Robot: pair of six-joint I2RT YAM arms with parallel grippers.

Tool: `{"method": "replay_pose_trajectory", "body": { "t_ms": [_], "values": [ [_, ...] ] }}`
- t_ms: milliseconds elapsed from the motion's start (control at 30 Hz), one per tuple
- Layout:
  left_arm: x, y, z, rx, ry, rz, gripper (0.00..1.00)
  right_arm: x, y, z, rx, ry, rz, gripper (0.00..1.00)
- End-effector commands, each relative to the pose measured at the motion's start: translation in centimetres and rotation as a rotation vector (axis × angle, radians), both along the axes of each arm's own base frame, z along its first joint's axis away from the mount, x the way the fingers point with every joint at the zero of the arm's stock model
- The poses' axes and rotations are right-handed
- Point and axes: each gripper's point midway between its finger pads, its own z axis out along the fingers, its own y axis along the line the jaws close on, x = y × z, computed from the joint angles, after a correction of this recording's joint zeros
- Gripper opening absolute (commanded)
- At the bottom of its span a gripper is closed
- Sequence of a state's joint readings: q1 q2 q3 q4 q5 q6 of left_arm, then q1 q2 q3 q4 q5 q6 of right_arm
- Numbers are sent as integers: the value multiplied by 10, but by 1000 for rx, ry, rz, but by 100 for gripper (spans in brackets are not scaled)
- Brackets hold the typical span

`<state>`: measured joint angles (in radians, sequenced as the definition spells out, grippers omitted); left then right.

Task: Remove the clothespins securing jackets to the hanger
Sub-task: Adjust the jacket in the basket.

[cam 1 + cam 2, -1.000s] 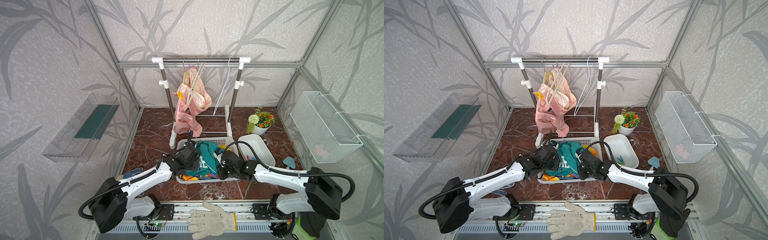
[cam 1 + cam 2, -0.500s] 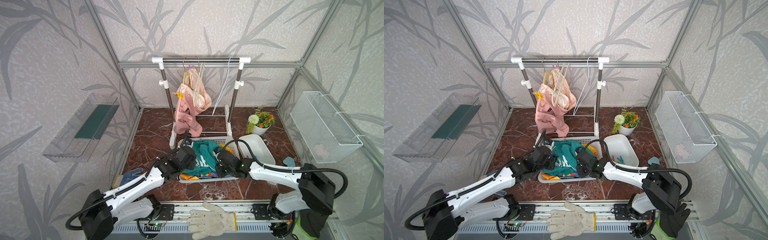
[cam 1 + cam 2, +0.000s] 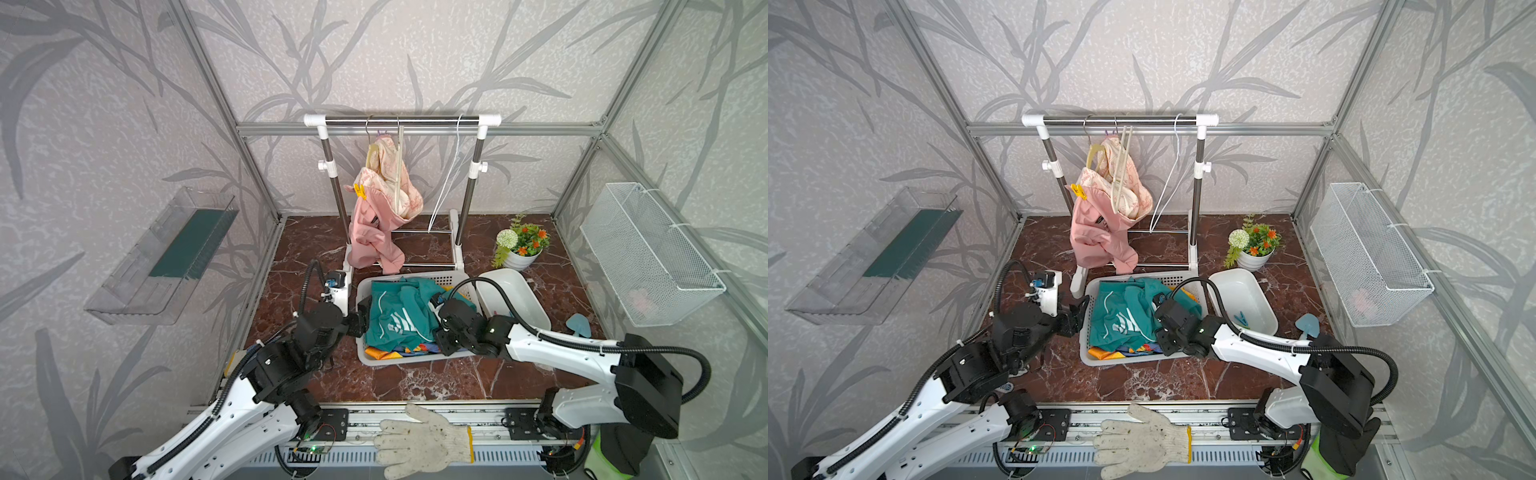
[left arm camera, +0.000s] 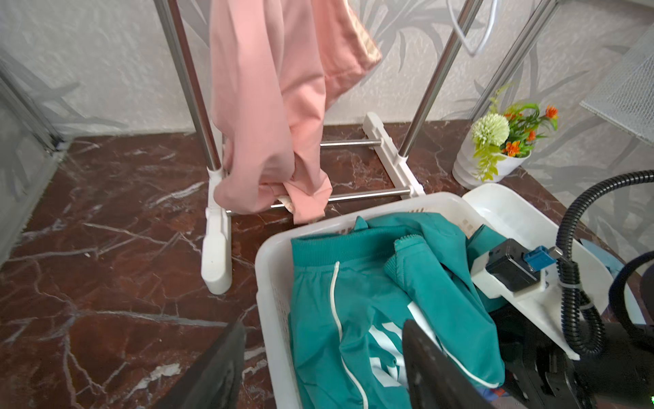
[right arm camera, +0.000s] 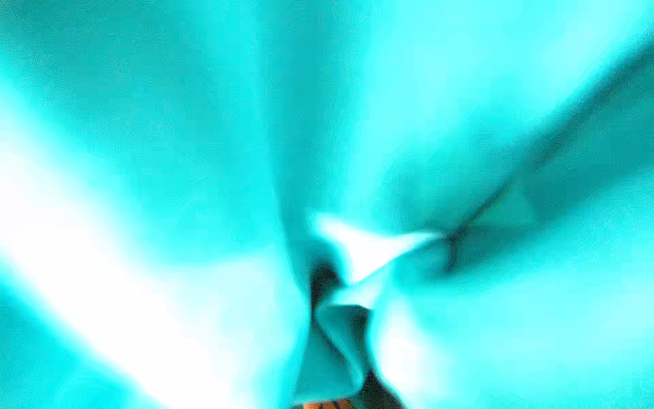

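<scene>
A teal jacket lies in the white basket on top of a rainbow jacket. My left gripper is open and empty, raised well above the basket's left rim. My right gripper is pressed into the teal jacket's right side. Blurred teal cloth fills the right wrist view and hides its jaws. A pink jacket hangs from the rack, with a yellow clothespin on its left shoulder.
A white tub right of the basket holds a blue clothespin. A flower pot stands behind it. A bare white wire hanger hangs on the rack. A wire basket and clear shelf hang on the walls. A work glove lies on the front rail.
My left gripper has opened and risen from the teal jacket to well above the basket's left rim. The right gripper stays against the jacket, which has settled lower in the basket.
</scene>
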<state>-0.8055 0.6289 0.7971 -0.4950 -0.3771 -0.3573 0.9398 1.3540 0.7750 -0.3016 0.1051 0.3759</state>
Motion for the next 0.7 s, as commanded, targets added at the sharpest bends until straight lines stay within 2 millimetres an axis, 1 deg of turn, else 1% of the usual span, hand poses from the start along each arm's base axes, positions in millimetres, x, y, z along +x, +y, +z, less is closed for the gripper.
{"method": "replay_pose_trajectory", "body": {
  "t_ms": [0,133,267,433,467,533,667],
  "values": [
    [-3,16,25,37,-60,44,70,3,-13,11,-34,-34,-17,60],
    [-3,18,45,37,-102,41,70,3,-12,30,9,-74,-2,67],
    [-2,15,53,40,-113,30,71,3,-13,46,34,-108,5,72],
    [-3,19,67,38,-147,34,74,1,-16,64,66,-143,17,78],
    [-4,20,71,42,-156,35,75,0,-16,67,72,-149,20,82],
    [-4,21,78,49,-172,33,76,-1,-15,75,88,-160,33,85],
    [-4,27,90,74,-188,58,76,-2,-17,90,113,-195,40,86]
  ]
}}
